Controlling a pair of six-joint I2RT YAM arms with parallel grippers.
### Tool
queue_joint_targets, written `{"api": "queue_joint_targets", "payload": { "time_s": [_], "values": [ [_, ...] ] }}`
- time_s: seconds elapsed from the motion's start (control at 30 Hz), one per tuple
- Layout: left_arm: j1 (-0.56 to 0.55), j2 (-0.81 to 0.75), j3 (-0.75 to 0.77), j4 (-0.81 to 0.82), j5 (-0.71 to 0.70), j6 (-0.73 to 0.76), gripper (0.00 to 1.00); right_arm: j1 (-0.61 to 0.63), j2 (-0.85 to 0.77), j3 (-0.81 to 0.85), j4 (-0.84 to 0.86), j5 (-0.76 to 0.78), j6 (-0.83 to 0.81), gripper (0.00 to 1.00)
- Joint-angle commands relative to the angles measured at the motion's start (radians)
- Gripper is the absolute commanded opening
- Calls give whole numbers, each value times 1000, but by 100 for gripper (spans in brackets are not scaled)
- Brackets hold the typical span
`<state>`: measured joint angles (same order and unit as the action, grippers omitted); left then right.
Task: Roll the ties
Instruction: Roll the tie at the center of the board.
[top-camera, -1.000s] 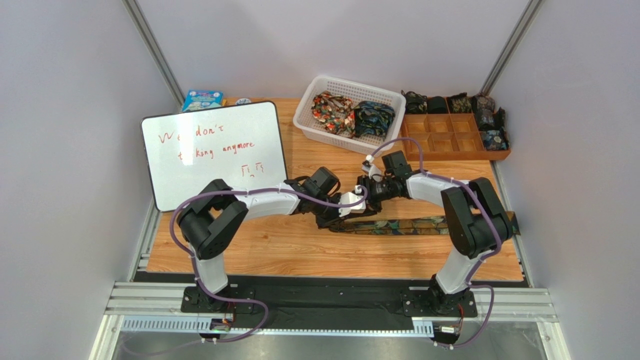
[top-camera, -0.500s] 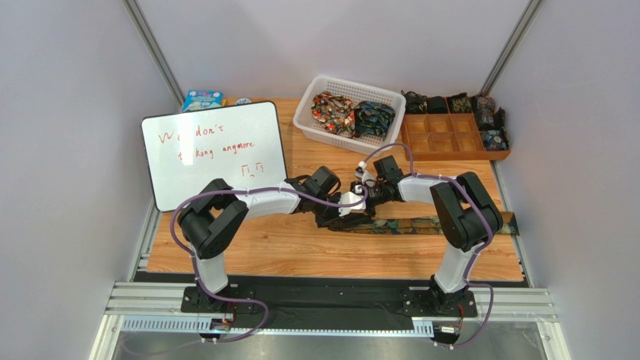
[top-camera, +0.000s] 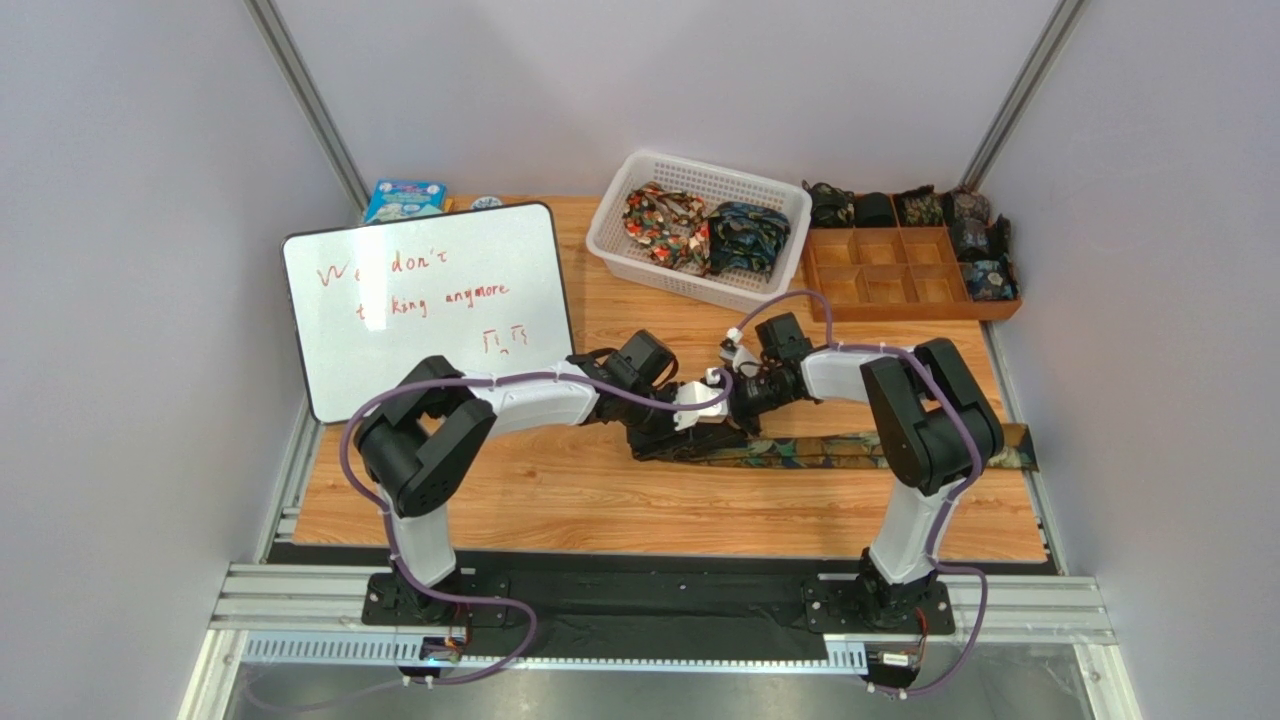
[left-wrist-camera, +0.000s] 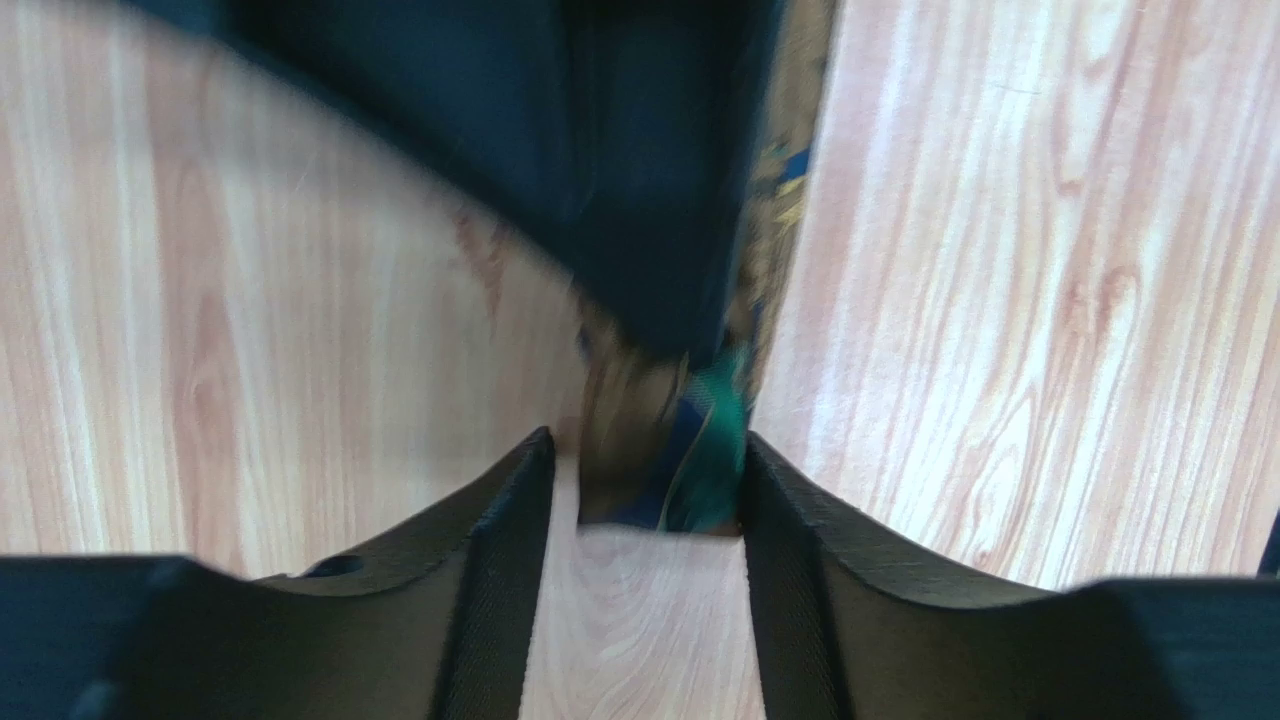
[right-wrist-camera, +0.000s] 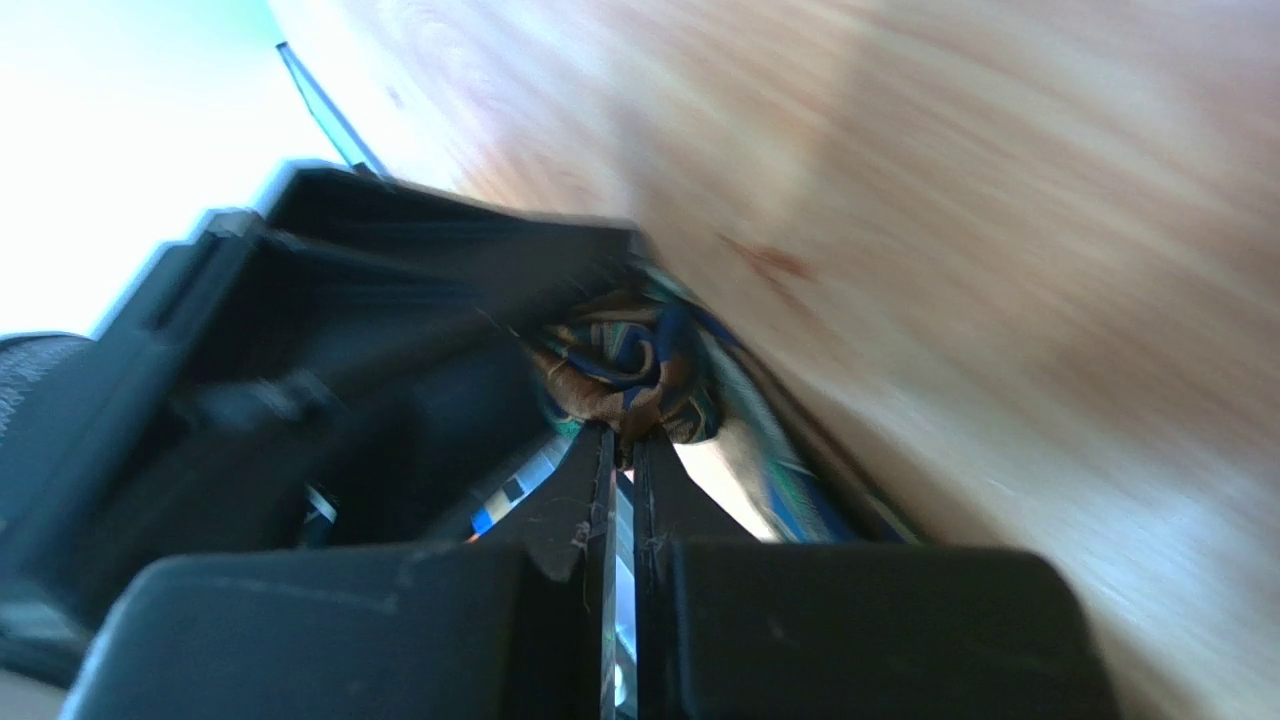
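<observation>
A patterned tie lies flat across the middle of the wooden table. It stretches from the table's centre out to the right edge, where its end hangs just past the boards. At its left end the fabric is wound into a small rolled end, and both arms meet there. The left gripper sits low over the table with its jaws parted. Its fingers stand on either side of the roll, very close to it without clearly squeezing it. The right gripper reaches in from the far right with its fingers pressed together, tips right against the roll. Whether a fold of fabric is pinched between them cannot be told. At the far side of the table a white basket holds two bunched ties. To its right, a wooden tray carries rolled ties in its far and right compartments. A whiteboard lies at the left.
</observation>
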<state>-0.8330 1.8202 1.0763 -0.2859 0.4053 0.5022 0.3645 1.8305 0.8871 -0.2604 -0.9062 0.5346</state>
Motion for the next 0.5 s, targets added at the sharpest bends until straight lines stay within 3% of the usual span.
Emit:
{"api": "queue_joint_targets", "payload": {
  "time_s": [0.0,0.17,0.47],
  "values": [
    [37,-21,8,-29,6,-19,59,-33,29,24,-140,39,-107,0],
    [44,-59,-3,-19,52,-14,69,-41,49,38,-183,61,-146,0],
    [31,-23,51,27,153,-30,78,-55,84,53,-215,79,-171,0]
  ]
}}
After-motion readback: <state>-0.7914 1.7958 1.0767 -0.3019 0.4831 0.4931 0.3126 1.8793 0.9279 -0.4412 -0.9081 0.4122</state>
